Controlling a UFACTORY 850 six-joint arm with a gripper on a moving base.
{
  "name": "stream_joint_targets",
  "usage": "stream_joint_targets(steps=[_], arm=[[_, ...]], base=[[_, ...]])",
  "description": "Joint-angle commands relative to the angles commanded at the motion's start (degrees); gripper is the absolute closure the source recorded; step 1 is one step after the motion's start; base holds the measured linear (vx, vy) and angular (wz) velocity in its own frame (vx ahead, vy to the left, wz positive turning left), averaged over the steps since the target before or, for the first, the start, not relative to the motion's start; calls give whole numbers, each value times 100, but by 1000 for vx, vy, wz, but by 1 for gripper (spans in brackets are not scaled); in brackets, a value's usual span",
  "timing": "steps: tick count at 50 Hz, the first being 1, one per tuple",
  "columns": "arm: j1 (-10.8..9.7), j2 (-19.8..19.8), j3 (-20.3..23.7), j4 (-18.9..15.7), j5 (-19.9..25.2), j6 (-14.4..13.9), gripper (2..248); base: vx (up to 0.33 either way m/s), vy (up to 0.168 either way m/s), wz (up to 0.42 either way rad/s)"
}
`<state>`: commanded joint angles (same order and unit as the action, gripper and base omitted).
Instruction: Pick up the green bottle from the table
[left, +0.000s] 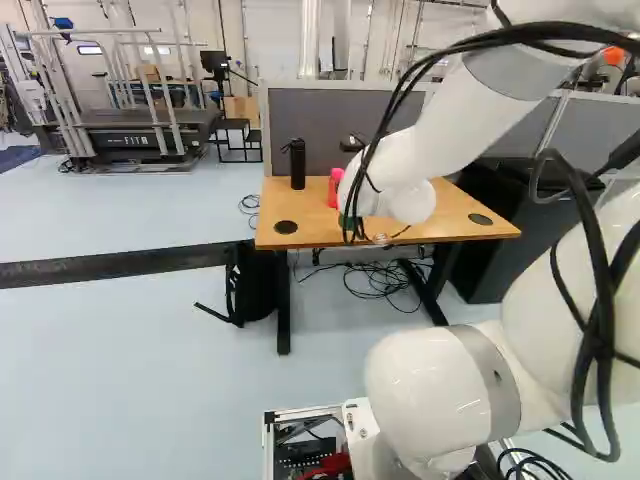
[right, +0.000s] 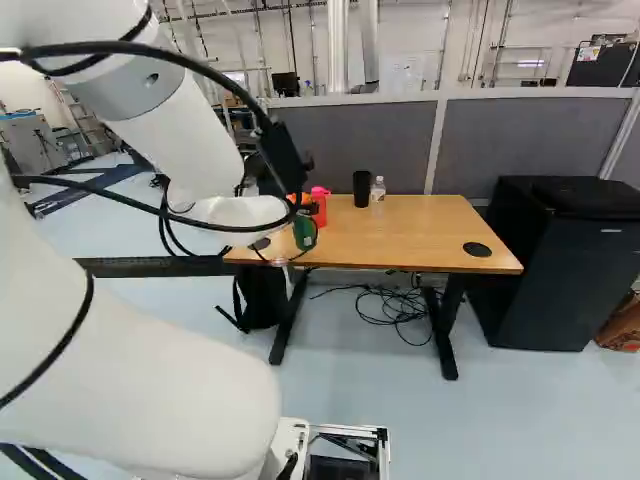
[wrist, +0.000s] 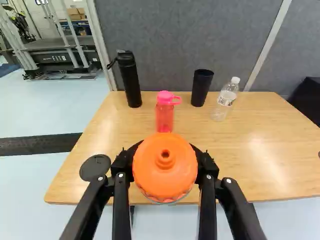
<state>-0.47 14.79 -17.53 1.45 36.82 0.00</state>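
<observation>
The gripper (right: 302, 222) is closed on the green bottle (right: 304, 233), its two fingers pressing from either side. In the wrist view the bottle's orange lid (wrist: 165, 167) sits between the fingers and hides most of the body. The bottle is over the near part of the worktop (wrist: 260, 140) — I can't tell whether its base touches the wood.

Ahead of the gripper, a pink bottle (wrist: 164, 117) stands upright on the worktop. Farther back are a black bottle (wrist: 131, 82) with a loop at its lid and a black cup (wrist: 202, 87). A clear bottle (wrist: 225, 102) with a white cap stands near the cup, a little closer to the arm. A black disc (wrist: 95, 167) lies in the wood beside the gripper.

Behind the worktop runs a grey partition (right: 510, 140). A black backpack (right: 262, 300) and loose cables (right: 395, 305) are on the floor below — a black cabinet (right: 560, 270) stands at the right of the right base view.
</observation>
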Motion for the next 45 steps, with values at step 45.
stream_joint_targets(steps=[45], arm=[[43, 111, 1143, -132, 1203, 0, 215]], base=[[0, 0, 0]])
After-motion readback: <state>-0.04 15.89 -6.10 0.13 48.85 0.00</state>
